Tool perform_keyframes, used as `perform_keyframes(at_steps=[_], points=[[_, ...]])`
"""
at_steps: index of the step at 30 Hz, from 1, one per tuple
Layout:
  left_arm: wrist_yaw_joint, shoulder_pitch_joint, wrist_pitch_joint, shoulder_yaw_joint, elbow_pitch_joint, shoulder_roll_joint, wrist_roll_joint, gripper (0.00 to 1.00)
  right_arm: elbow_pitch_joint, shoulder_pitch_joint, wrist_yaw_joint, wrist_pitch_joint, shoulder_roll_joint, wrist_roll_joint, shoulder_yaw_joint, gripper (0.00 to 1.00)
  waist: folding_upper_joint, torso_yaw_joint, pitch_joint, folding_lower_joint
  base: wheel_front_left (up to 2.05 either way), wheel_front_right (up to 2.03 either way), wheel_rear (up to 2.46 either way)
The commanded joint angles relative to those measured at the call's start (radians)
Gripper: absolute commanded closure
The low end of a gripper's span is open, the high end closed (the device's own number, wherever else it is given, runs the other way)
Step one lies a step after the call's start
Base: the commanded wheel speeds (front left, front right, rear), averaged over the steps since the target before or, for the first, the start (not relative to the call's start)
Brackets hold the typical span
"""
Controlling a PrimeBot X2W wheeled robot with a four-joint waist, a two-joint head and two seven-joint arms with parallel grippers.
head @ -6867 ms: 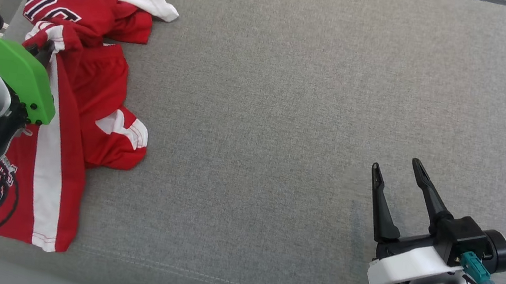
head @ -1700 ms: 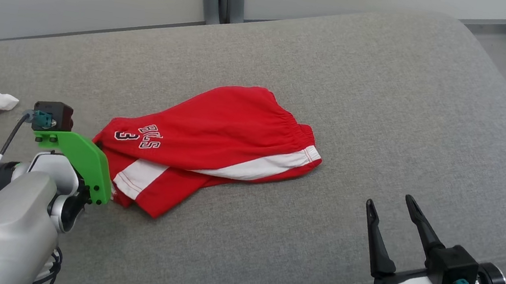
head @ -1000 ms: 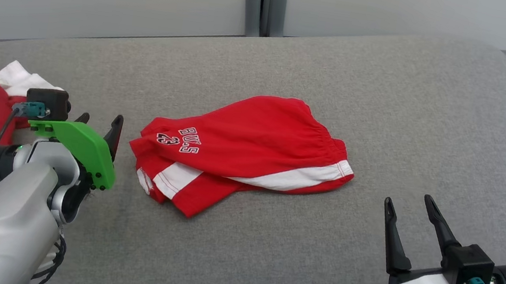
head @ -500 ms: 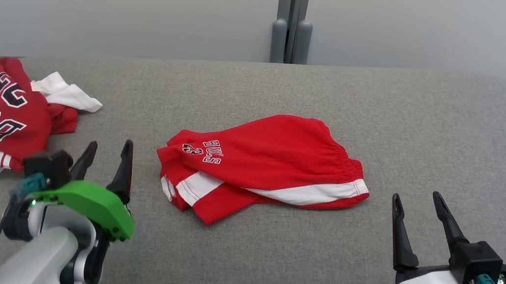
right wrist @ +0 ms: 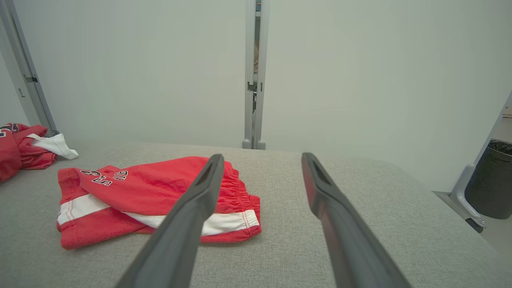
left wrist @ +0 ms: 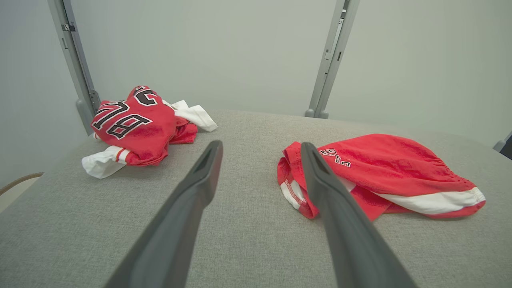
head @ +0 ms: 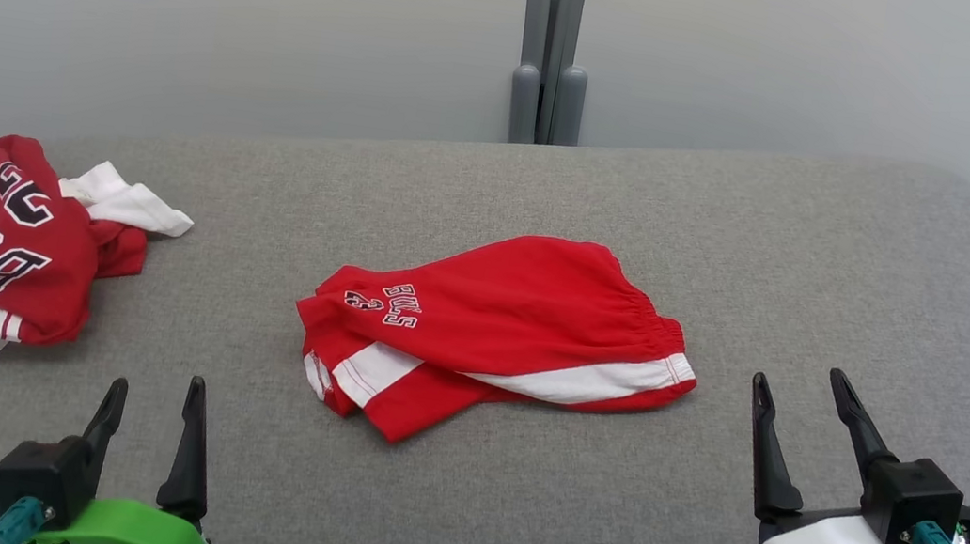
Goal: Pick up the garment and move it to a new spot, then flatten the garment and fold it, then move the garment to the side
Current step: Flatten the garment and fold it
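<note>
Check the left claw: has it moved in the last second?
Yes. The left claw has drawn back toward the robot, away from the red shorts lying on the grey cushion.

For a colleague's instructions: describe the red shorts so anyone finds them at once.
Look at the middle of the grey cushion. The red shorts lie there. Unlike the crumpled red jersey at the left end, they have an elastic waistband and a white stripe.

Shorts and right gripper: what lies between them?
Bare grey cushion lies between the shorts and the right gripper, as the head view shows.
</note>
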Motion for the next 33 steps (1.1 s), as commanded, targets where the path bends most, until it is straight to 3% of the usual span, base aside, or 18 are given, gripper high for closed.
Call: perform_keyframes(at_steps=[1,7,15,33], points=[[0.007,0.026,-0.004,0.008,-0.007,0.010,0.012,0.00,0.001,0.003,0.000,0.003,-0.002,0.004,0.002,0.00,0.0000,-0.004,-0.005,0.0000,0.00,0.00,0.00],[-0.039,0.103,-0.004,0.049,-0.046,0.010,0.017,0.00,0.023,-0.008,0.000,0.011,-0.002,0.022,0.011,0.00,0.0000,-0.013,-0.020,0.0000,0.00,0.00,0.00],[-0.090,0.134,-0.004,0.100,0.007,-0.003,0.033,0.00,0.075,-0.016,0.000,0.024,-0.003,0.047,0.043,0.00,0.0000,-0.029,-0.037,0.0000,0.00,0.00,0.00],[-0.123,0.168,0.010,0.119,0.011,0.028,0.057,0.00,0.100,0.019,0.000,0.020,-0.002,0.064,0.058,0.00,0.0000,0.003,-0.050,0.0000,0.00,0.00,0.00]])
